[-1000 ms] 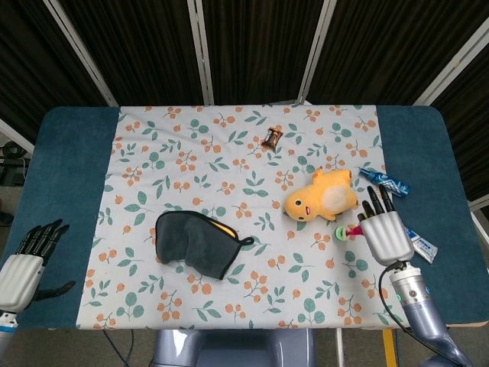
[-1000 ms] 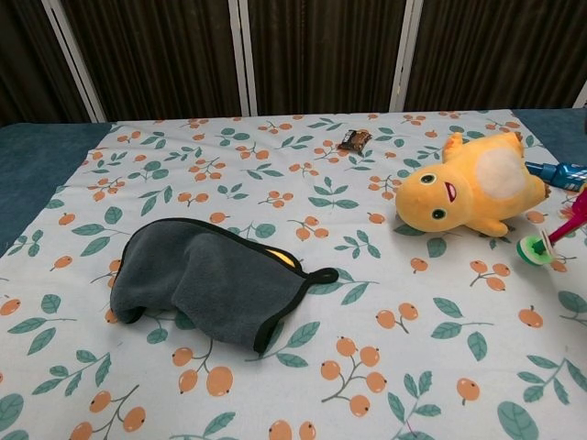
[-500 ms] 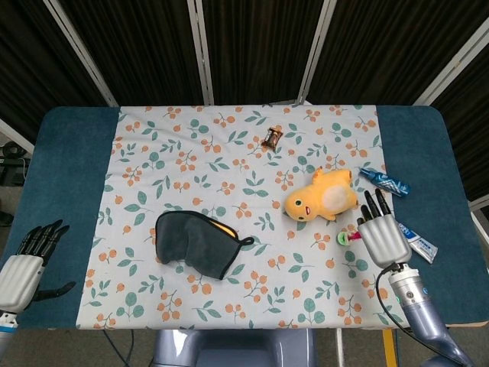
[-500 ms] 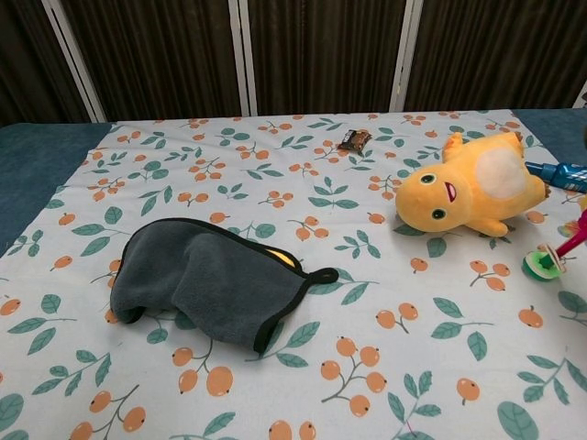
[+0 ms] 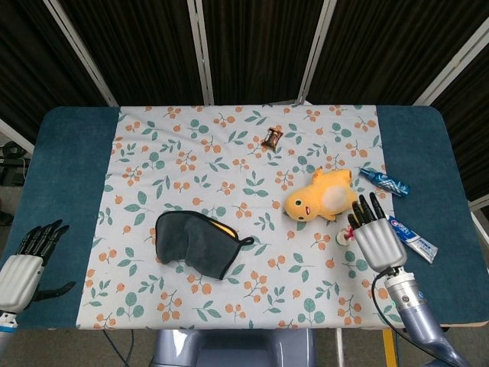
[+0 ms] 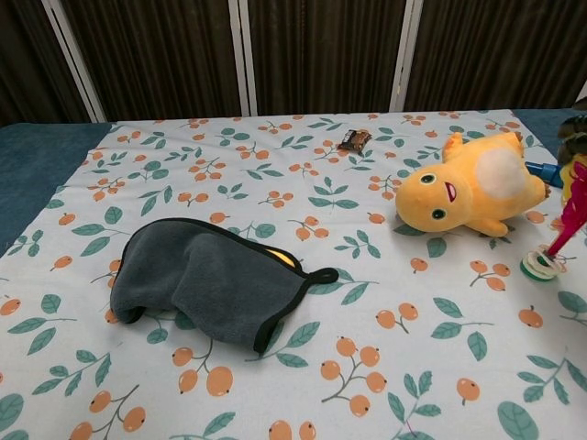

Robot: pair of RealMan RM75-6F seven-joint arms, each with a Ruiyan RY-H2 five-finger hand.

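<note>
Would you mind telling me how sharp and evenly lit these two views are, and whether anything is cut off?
Head view: even light, soft shadows, no glare, all sharp, including the plush toy and right hand. Chest view: the grey cloth is crisp, while the right hand is cut by the frame edge and slightly blurred.

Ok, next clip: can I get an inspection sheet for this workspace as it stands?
Surface: blue table under a white cloth printed with leaves and orange berries, lying flat.
Job's things: pink stick toy on a round green-and-white base, tilted, base on the cloth, beside the yellow plush toy.
Clutter: grey towel with black edging over something orange; brown wrapped candy; blue tube; white-and-blue toothpaste tube.
Robot hands: right robot hand holds the stick's upper end; left robot hand holds nothing, fingers apart, at the table's near edge.
Cables: black cable at the right wrist.
Surroundings: dark slatted panels with white bars.
</note>
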